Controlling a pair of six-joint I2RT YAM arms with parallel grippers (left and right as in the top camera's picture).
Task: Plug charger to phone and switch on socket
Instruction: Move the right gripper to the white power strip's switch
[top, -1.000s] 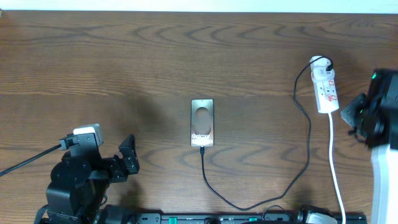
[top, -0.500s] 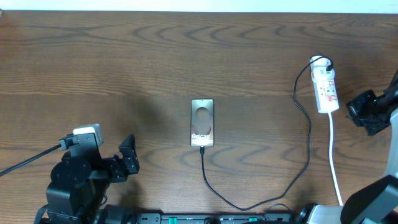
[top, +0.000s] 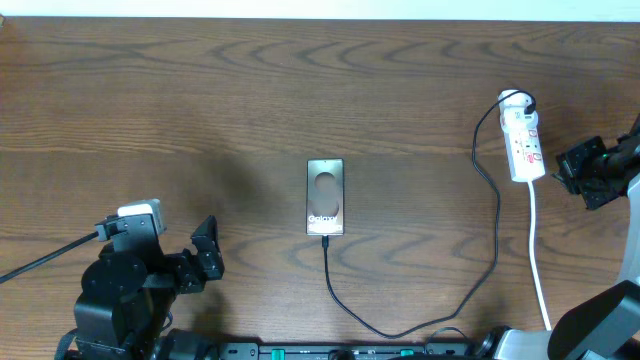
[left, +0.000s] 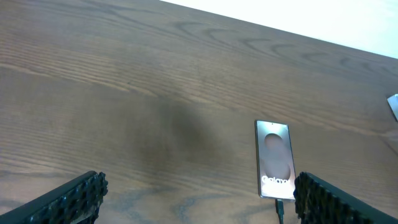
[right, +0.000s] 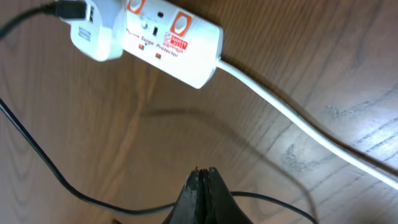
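Right gripper (right: 203, 177) crept closer to white oblong power strip (top: 523, 143), right edge, fingers together; thin black cable (top: 497, 230) already in silver flat phone (top: 325, 196); switching on likely next.

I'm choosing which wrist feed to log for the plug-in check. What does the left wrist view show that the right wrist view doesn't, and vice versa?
Only the left wrist view: the phone, showing Galaxy lettering, and the left gripper, open with its fingers wide apart. Only the right wrist view: the socket's white lead, and the right gripper, shut. Both: the wooden table, the socket (just its corner in the left wrist view) and the black charger, meeting the phone's bottom edge in one, entering the socket's white adapter in the other.
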